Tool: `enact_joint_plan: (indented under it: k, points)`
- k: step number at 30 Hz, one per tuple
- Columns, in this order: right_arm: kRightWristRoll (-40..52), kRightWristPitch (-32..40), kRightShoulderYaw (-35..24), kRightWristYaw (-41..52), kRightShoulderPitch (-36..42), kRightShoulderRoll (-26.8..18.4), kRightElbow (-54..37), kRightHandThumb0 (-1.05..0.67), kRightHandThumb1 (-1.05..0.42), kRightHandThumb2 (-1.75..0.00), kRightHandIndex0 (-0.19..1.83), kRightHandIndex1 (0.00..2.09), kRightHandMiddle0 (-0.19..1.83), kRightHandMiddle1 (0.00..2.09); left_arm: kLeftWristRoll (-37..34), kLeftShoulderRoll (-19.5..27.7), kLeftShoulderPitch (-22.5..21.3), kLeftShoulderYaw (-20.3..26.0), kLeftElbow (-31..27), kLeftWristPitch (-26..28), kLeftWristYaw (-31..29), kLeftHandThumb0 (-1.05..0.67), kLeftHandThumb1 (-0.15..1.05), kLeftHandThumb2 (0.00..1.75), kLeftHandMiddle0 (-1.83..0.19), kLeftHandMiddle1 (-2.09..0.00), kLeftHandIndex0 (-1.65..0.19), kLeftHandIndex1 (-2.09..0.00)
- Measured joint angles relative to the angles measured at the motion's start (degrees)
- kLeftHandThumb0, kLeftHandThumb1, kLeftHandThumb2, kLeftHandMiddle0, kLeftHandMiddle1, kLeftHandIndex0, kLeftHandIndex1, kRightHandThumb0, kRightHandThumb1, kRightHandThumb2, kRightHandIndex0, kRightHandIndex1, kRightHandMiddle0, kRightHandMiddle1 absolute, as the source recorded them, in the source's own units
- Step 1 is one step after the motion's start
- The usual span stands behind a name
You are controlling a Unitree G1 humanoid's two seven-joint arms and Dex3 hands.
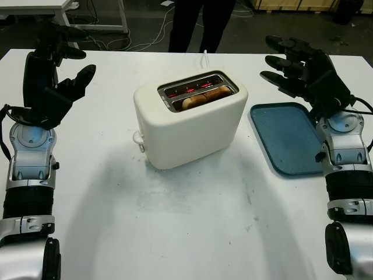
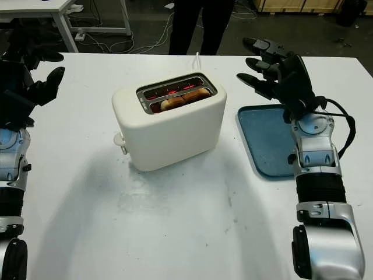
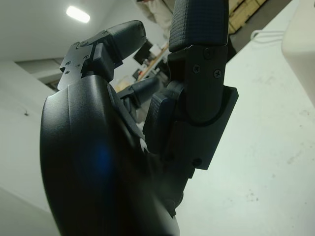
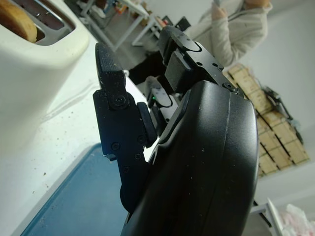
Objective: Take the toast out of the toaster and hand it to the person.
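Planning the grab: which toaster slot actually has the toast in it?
The slot nearer the robot holds the toast. The far slot of the toaster, toward the person, shows glowing red elements inside.

No text, label, brand, number or sign is showing legibly anywhere: the cream plastic two-slot toaster (image 1: 192,119) is bearing no readable marking, and neither are the blue rectangular plastic tray (image 1: 285,137) or the white table top (image 1: 192,227).

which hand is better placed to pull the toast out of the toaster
Probably the right hand: open, raised beside the toaster, on the side where the toast lies. The left hand, also open, sits slightly farther off.
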Motion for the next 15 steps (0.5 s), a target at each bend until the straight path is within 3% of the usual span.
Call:
enact_joint_plan:
  k: [15]
  points:
    - [0.2, -0.3, -0.2, 0.0, 0.0, 0.0, 0.0, -0.44, -0.92, -0.03, 0.64, 0.05, 0.59, 0.01, 0.0, -0.3, 1.1, 0.2, -5.1, 4.4, 0.0, -1.05, 0.92, 0.32, -0.08, -1.38, -0.11, -1.19]
